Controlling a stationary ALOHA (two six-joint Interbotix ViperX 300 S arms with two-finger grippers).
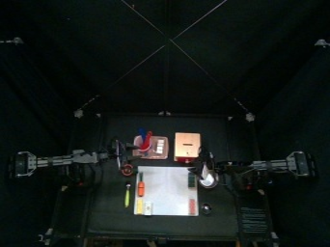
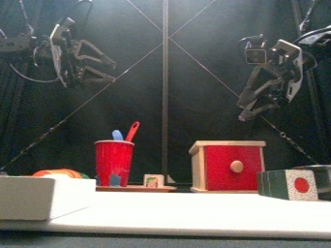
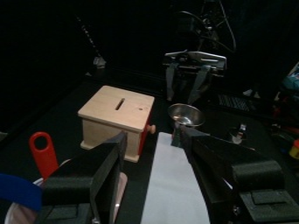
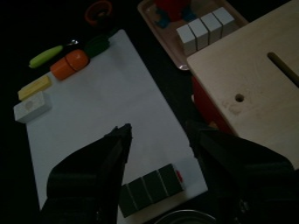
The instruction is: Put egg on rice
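Flat white board (image 4: 105,114), smooth and rectangular, as the anchor on the black table. On the board, along one short edge, a row of small blocks: a glossy orange piece (image 4: 70,63), then the egg (image 4: 35,86), a short yellow oblong lying flat, then just beside it a white rice block (image 4: 30,107), the two not stacked. Just off that same edge, on the dark tabletop, a thinner greenish-yellow strip (image 4: 47,57). On the board's opposite side, a dark ribbed row of wrapped rolls (image 4: 152,188). Beyond the board's far edge, a pale wooden box (image 3: 117,114), cube-shaped with a slot cut in its lid and a red front face with a round knob. Beside that box, a red plastic cup (image 2: 114,160) with utensil handles poking out. Near the board's corner, a small shiny metal bowl (image 3: 184,114). Above the board, right gripper (image 4: 167,144), black jaws spread wide with nothing between them. Off the board's left side, left gripper (image 3: 158,166), raised, jaws likewise wide apart and empty.
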